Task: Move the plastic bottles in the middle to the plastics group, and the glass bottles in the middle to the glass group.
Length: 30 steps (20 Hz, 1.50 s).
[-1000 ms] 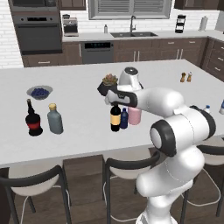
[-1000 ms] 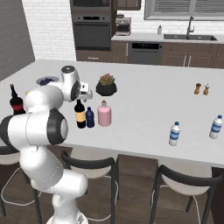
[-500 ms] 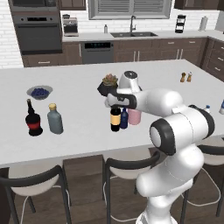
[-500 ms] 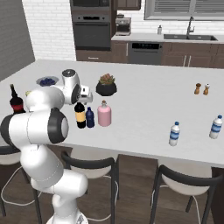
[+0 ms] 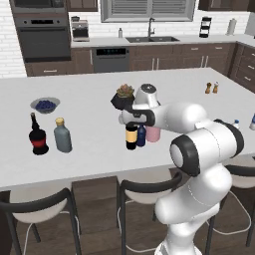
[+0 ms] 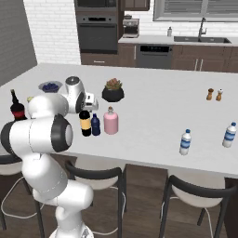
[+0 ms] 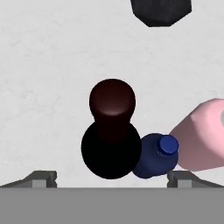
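The gripper is held right above the wine bottle, with its jaws wide apart. The small blue bottle is seen beside it, near the pink bottle, on the worktop.

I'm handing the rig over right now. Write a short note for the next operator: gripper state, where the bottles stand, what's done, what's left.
Gripper: open, directly above the tall dark wine bottle with the yellow label, holding nothing.
Middle of the white counter: wine bottle, small dark-blue plastic bottle and squat pink bottle with tan stopper stand close together.
Glass group at the counter's left end: black red-labelled bottle and grey-blue yellow-capped bottle.
Plastics group at the right: two clear blue-labelled water bottles.
Done: none moved.
Left: all three.
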Motion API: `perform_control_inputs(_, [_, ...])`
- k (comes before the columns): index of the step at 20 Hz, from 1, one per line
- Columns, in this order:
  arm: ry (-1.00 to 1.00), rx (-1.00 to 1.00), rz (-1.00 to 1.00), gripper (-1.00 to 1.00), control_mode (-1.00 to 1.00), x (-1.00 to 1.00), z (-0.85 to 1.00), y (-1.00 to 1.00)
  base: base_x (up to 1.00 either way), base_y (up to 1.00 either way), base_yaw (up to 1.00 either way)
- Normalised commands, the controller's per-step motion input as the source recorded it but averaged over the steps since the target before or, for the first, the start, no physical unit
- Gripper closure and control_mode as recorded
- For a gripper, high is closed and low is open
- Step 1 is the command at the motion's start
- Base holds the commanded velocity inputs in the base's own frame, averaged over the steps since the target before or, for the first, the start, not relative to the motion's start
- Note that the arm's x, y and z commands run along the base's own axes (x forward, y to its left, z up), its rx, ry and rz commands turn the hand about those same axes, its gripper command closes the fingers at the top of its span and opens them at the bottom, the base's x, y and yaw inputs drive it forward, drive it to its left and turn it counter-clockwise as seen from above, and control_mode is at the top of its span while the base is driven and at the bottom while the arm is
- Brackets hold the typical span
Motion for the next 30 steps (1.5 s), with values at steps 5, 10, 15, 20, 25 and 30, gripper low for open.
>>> perform_control_inputs(5, [-0.02, 0.0, 0.0, -1.0, -1.0, 0.07, 0.0, 0.02, 0.0, 0.0, 0.0])
perform_control_inputs(10, [0.0, 0.0, 0.0, -1.0, -1.0, 0.02, 0.0, 0.0, 0.0, 0.0, 0.0])
perform_control_inputs(15, [0.0, 0.0, 0.0, -1.0, -1.0, 0.02, -0.04, 0.0, 0.0, 0.0, 0.0])
perform_control_inputs(20, [0.0, 0.0, 0.0, -1.0, -1.0, 0.08, -0.07, 0.0, 0.0, 0.0, 0.0])
perform_control_inputs(25, [0.0, 0.0, 0.0, -1.0, -1.0, 0.04, -0.1, 0.0, 0.0, 0.0, 0.0])
perform_control_inputs(30, [0.0, 0.0, 0.0, -1.0, -1.0, 0.03, -0.09, 0.0, 0.0, 0.0, 0.0])
